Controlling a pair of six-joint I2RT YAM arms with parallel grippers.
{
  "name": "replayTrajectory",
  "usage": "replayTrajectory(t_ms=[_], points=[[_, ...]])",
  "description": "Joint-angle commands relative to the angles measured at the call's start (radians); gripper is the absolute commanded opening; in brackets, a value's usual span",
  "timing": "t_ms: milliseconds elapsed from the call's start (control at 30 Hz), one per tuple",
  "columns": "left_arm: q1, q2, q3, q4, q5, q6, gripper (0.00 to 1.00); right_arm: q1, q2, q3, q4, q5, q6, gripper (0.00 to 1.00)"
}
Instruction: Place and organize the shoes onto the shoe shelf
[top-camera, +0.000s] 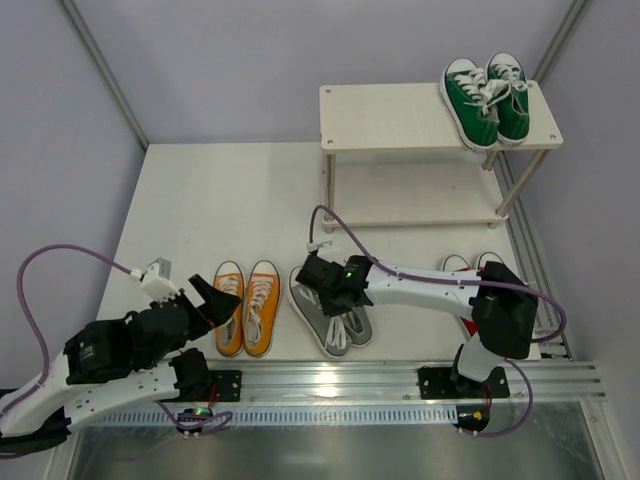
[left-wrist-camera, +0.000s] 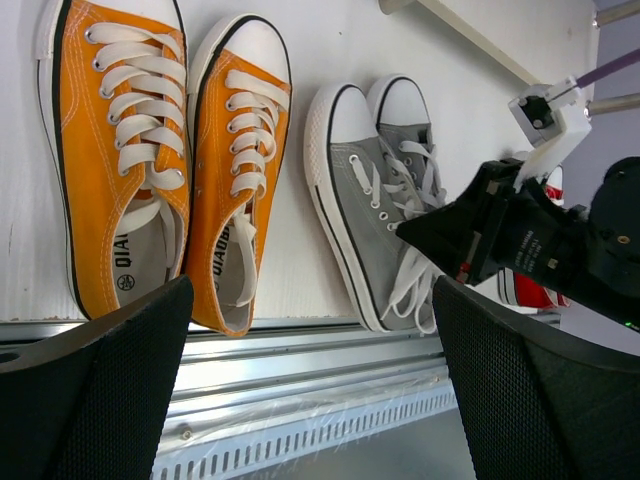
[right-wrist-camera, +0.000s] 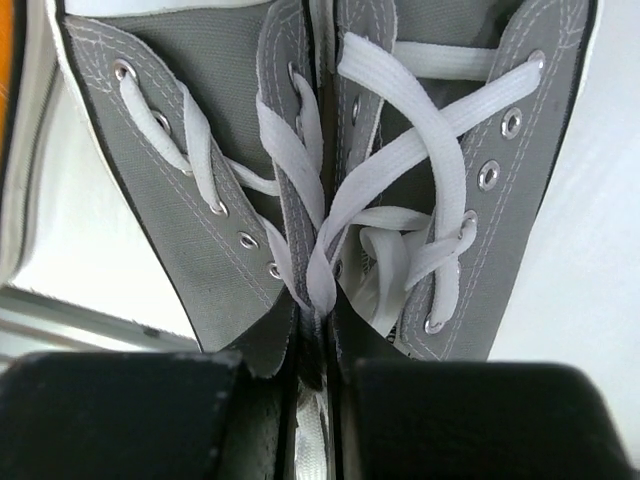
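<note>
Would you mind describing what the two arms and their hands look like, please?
Both arms mix white links with black joint housings. The left arm carries a looping purple cable and a white wrist mount; the left hand has broad, black, mesh-textured fingers. The right arm has its own purple cable, a green light, and a right hand with black fingers.

Red shoes (top-camera: 456, 264) mostly behind the right arm (top-camera: 430, 284); grey shoes (top-camera: 346, 330) partly under the right gripper (top-camera: 322, 290)
</note>
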Motion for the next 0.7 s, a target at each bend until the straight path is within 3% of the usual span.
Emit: replayTrajectory(t_ms=[0, 267, 433, 567, 667], points=[[-0.003, -0.013, 0.014, 0.000, -0.017, -0.007, 0.99, 0.014, -0.171, 0.109, -0.112, 0.079, -0.077, 0.04], [-0.003, -0.024, -0.001, 0.012, -0.033, -0.001, 0.99, 0.034, -0.394, 0.250, -0.308, 0.050, -0.153, 0.04], [-0.003, -0.004, 0.006, 0.023, -0.031, 0.014, 0.99, 0.046, -0.466, 0.465, -0.398, -0.027, -0.258, 0.04], [-0.003, 0.013, 0.005, 0.037, -0.028, 0.025, 0.99, 0.053, -0.411, 0.724, -0.504, 0.115, -0.336, 0.04], [-0.003, 0.019, 0.005, 0.054, -0.024, 0.037, 0.99, 0.053, -0.310, 0.948, -0.550, 0.331, -0.403, 0.04]])
